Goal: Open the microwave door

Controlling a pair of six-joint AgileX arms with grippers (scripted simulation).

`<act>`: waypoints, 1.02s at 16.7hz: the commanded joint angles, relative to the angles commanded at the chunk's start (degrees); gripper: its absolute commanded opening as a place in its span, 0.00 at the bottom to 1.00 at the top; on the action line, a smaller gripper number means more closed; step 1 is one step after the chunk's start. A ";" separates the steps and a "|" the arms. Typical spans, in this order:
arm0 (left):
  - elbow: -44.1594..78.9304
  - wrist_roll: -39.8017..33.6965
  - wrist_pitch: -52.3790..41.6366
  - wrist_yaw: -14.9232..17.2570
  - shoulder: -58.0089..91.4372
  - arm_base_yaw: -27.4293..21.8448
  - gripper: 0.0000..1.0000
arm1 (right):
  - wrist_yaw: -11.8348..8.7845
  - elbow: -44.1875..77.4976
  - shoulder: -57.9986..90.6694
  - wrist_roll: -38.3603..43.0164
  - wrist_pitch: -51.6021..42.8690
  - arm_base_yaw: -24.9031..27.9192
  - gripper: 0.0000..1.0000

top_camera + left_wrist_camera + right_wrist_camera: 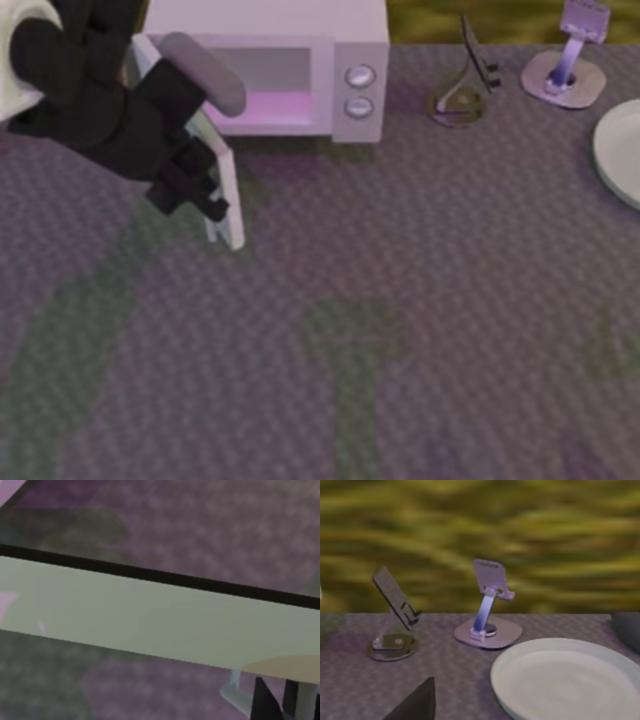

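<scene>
Left gripper (pixel 205 200) at microwave door (pixel 228 205) edge, door swung wide; jaws' state can't tell. Risk: slip off edge, door stalls.

Showing a smooth, matt white plastic-looking shell on the microwave (pixel 300 40), with two round grey knobs (pixel 359 90) looking like brushed metal. Carrying a flat, smooth finish on the microwave door (pixel 228 205), pinched at its edge by the left gripper (pixel 190 185), itself looking like matt black plastic. Lying under everything, a table (pixel 400 330) covering with a rough, woven, cloth-like texture, mottled and dull. Gleaming faintly well right of the gripper, two phone stands (pixel 487 605) with a smooth metallic look, and a plate (pixel 570 680) looking glossy and ceramic-smooth.
</scene>
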 joint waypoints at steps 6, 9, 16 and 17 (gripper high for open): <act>0.00 0.00 0.00 0.00 0.00 0.00 0.00 | 0.00 0.00 0.00 0.00 0.00 0.00 1.00; 0.00 0.00 0.00 0.00 0.00 0.00 0.00 | 0.00 0.00 0.00 0.00 0.00 0.00 1.00; -0.14 0.11 -0.11 0.28 0.16 -0.10 0.00 | 0.00 0.00 0.00 0.00 0.00 0.00 1.00; -0.13 0.80 -0.32 0.55 0.11 0.14 0.00 | 0.00 0.00 0.00 0.00 0.00 0.00 1.00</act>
